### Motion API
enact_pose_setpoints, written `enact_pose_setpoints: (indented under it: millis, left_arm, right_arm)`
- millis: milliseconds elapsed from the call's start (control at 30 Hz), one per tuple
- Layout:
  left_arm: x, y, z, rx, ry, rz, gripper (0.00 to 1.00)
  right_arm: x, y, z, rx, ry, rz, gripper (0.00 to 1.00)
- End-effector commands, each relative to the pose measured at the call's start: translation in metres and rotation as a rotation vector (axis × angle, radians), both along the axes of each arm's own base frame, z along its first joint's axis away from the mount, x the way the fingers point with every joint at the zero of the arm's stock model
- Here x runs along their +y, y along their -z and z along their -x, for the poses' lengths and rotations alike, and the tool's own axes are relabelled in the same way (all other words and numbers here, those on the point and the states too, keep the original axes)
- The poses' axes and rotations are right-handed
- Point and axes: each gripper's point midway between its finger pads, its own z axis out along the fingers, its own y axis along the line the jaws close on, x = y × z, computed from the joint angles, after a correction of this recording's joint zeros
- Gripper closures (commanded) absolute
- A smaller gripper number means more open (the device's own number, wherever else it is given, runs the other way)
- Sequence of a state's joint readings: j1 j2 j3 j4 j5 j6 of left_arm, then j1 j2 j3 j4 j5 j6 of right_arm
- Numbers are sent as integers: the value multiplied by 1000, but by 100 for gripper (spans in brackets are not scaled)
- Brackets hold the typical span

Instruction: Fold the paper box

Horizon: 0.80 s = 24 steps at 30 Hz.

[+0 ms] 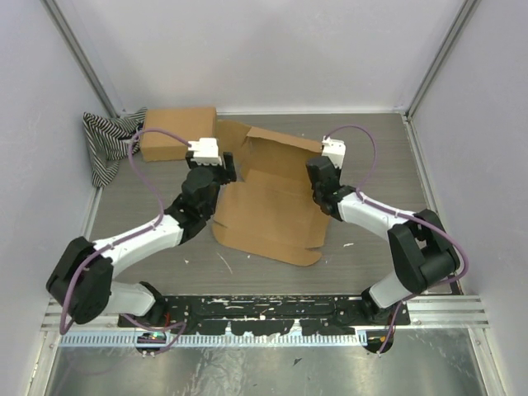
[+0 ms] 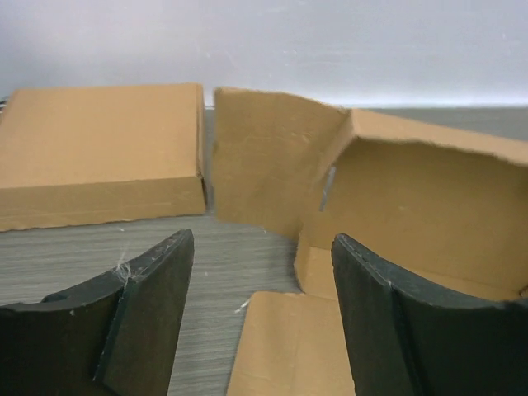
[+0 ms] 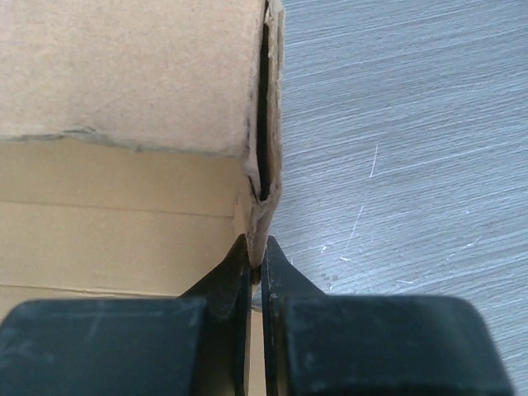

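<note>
The paper box [image 1: 268, 206] is a brown die-cut cardboard piece lying mid-table, its back wall and right side wall raised, its front panel flat. My right gripper [image 1: 318, 175] is shut on the raised right side wall [image 3: 262, 177], pinching its doubled edge between the fingertips [image 3: 256, 257]. My left gripper [image 1: 224, 169] is open at the box's left edge, facing the raised left flap [image 2: 289, 346]. In the left wrist view the raised back wall [image 2: 412, 206] and the left side flap [image 2: 264, 157] stand ahead of the fingers.
A second, closed brown cardboard box [image 1: 177, 132] lies at the back left, also in the left wrist view [image 2: 99, 153]. A black-and-white striped cloth [image 1: 107, 140] is bunched beside it at the left wall. White walls enclose the table.
</note>
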<state>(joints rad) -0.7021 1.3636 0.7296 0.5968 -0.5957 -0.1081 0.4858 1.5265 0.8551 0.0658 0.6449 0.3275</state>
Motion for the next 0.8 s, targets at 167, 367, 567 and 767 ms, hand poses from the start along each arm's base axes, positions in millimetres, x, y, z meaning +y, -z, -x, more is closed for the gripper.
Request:
enact_pose_setpoints:
  millis: [167, 367, 567, 767]
  left_arm:
    - [100, -15, -47, 140, -226, 206, 26]
    - [112, 19, -98, 254, -164, 212, 29]
    - [85, 64, -104, 311, -16, 202, 34]
    - [89, 85, -91, 286, 12, 149, 35]
  right_arm:
    - [-18, -20, 0, -3, -74, -37, 99]
    - [-14, -25, -1, -11, -266, -1, 99]
    - [7, -36, 3, -10, -464, -16, 99]
    - [0, -37, 5, 4, -466, -39, 99]
